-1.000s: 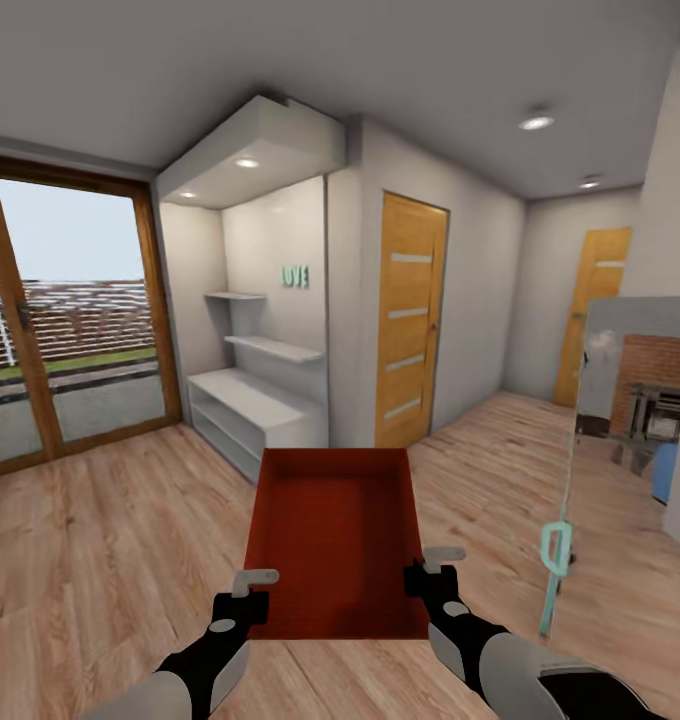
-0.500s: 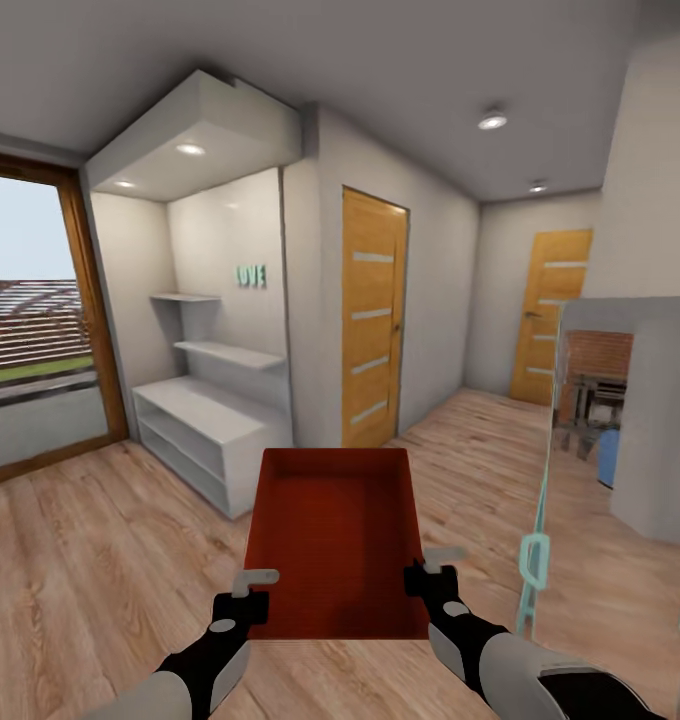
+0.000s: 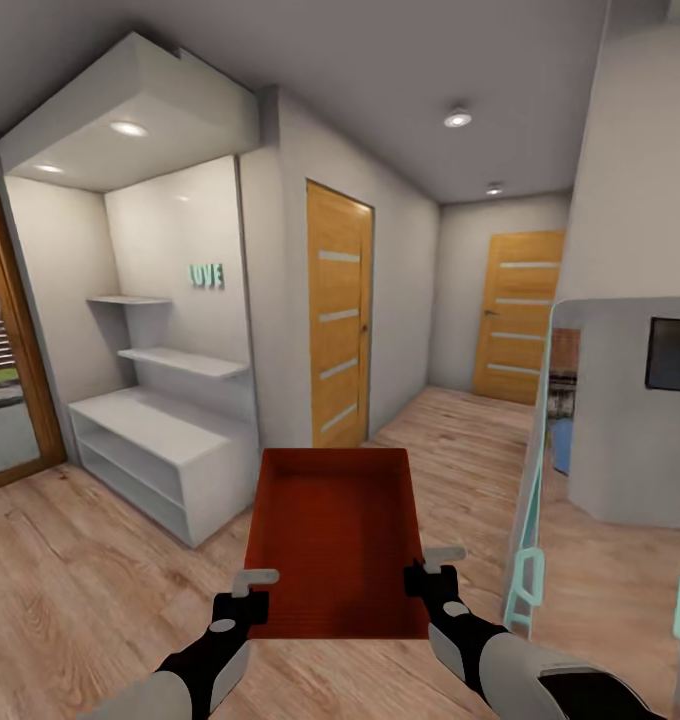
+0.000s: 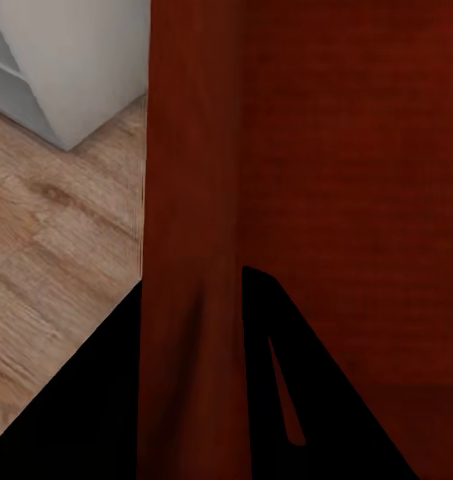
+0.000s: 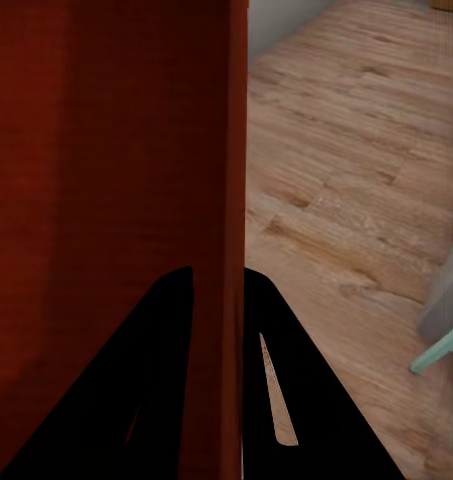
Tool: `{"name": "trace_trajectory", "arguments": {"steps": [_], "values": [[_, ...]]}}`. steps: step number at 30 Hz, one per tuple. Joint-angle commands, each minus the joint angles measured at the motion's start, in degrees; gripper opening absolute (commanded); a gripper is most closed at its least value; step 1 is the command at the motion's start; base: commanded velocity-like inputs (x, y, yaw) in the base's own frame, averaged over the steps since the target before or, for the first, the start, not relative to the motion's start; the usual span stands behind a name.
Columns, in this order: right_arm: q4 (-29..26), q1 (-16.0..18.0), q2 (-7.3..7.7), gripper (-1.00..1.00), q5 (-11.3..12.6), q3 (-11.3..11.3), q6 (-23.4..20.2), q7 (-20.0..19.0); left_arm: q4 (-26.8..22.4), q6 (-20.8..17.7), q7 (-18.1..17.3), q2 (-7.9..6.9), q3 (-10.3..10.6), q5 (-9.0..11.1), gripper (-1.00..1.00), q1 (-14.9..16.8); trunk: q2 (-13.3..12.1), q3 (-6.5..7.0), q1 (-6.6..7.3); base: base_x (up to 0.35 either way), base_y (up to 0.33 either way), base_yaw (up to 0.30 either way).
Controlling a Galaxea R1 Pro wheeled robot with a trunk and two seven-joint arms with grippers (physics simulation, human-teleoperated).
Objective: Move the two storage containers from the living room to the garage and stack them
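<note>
Carrying one container through the wood-floored hall

The red-orange storage container (image 3: 336, 540) hangs level in front of the robot, above the light plank floor (image 3: 80, 590). The left gripper (image 3: 242, 607) pinches its left wall and the right gripper (image 3: 425, 580) its right wall (each wall sits between dark fingers (image 4: 271, 400) in the wrist views). Beyond the container stand a white shelf unit (image 3: 160, 450) and a striped wooden door (image 3: 338, 315).

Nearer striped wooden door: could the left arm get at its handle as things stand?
Probably not. The left gripper is shut on the storage container's wall, as is the right gripper, and the nearer door stands well beyond the container across wood floor.
</note>
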State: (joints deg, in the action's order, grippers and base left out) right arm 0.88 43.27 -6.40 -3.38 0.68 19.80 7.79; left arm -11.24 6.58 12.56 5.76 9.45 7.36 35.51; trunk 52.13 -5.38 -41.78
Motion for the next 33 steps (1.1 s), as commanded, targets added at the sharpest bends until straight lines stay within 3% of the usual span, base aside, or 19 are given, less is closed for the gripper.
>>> {"name": "trace_trajectory", "arguments": {"steps": [1, 33], "values": [[0.26, 0.06, 0.43, -1.0, 1.1, -1.47, 0.25, 0.56, -0.24, 0.36, 1.08, -0.49, -1.37, -0.42, -1.0, 0.08, 0.07, -0.09, -0.04, 0.306, 0.2, -0.253], [0.26, 0.06, 0.43, -1.0, 1.1, -1.47, 0.24, 0.56, -0.37, 0.42, 1.07, -0.49, -1.37, -0.42, -1.0, 0.08, 0.07, -0.09, -0.04, 0.303, 0.212, -0.253]]}}
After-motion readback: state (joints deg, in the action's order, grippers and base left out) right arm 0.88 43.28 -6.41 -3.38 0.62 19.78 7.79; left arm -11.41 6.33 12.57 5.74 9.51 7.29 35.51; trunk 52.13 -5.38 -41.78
